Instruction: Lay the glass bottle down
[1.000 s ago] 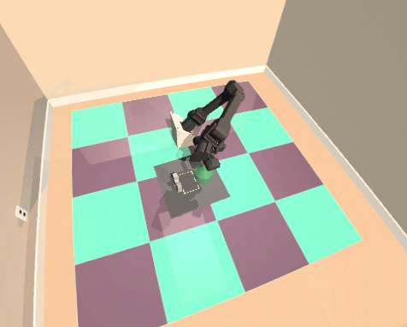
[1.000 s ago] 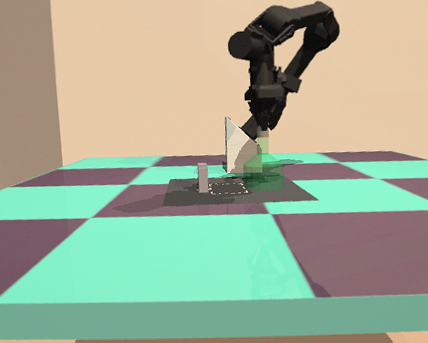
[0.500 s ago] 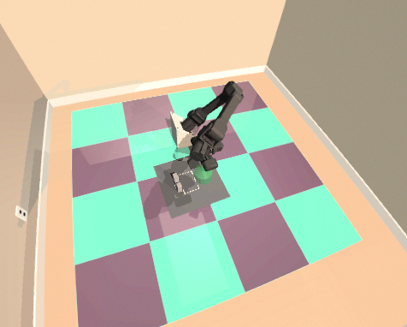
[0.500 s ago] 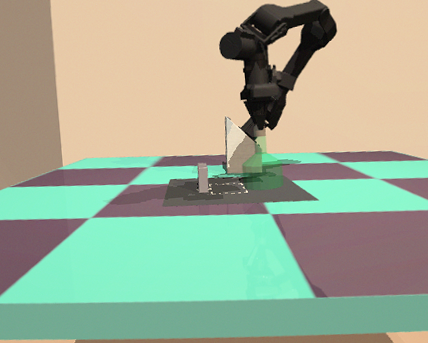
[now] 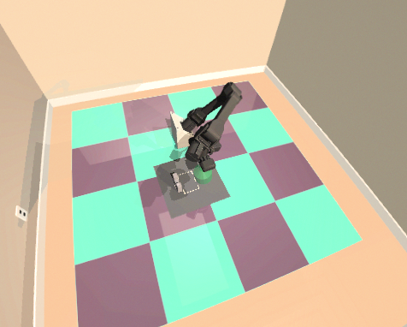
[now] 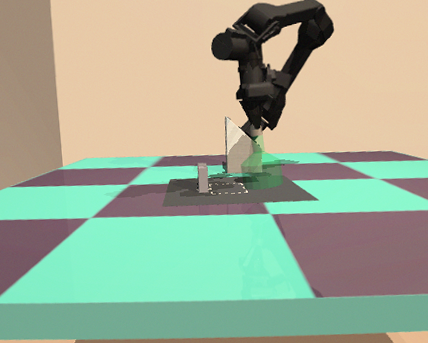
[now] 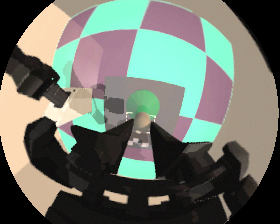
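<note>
From the top, the claw [image 5: 208, 164] [image 6: 255, 127] [image 7: 141, 122] is over the green bottle [image 5: 203, 175] [image 6: 262, 172] [image 7: 143, 101], whose body shows on the right part of the dark mat [image 5: 205, 199] [image 6: 178, 196] [image 7: 175, 97], right beside the dashed outline [image 5: 197, 185] [image 6: 229, 193]; the grey rest [image 5: 177, 182] [image 6: 203, 177] waits at the outline's left! Over to the exterior view: the bottle is upright, neck up, the claw closed on its top, and a pale wedge-shaped block [image 5: 179, 132] [image 6: 240, 153] [image 7: 80, 102] rises behind, on the far side of the desk [image 5: 192, 274] [image 6: 158, 256] [image 7: 165, 50]. Now the wrist view, and the fingers pinch the pale tip of the neck, a sensible hold for tipping it. This is glass, so likely stiff, slick and brittle, the wide body carrying most weight; it could swivel in that narrow grip, so it wants a slow, supported lowering leftward.
</note>
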Controlling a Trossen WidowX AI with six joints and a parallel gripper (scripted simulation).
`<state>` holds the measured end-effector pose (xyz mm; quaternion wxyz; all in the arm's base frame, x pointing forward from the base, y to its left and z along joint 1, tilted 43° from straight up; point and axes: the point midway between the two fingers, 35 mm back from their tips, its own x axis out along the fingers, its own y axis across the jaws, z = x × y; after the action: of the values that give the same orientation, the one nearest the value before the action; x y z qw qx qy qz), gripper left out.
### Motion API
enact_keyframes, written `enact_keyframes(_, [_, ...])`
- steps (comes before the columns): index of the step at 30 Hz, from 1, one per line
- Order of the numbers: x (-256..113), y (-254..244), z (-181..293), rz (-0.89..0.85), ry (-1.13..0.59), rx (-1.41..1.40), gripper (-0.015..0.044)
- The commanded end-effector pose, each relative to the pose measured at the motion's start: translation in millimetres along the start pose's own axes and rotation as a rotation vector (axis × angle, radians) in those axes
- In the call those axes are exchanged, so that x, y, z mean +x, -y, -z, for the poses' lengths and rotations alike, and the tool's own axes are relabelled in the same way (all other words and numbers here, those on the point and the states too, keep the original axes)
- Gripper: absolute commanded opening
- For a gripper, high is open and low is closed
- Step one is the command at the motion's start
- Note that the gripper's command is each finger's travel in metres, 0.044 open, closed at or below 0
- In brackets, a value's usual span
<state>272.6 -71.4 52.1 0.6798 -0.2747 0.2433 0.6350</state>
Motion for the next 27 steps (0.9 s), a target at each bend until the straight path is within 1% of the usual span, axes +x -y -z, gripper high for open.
enact_keyframes(1, [-2.6,0.8,9.4,0.0,-0.009,0.0,0.0113])
enact_keyframes(27, [-5.3,0.7,26.6,0.0,0.041,0.003,0.0113])
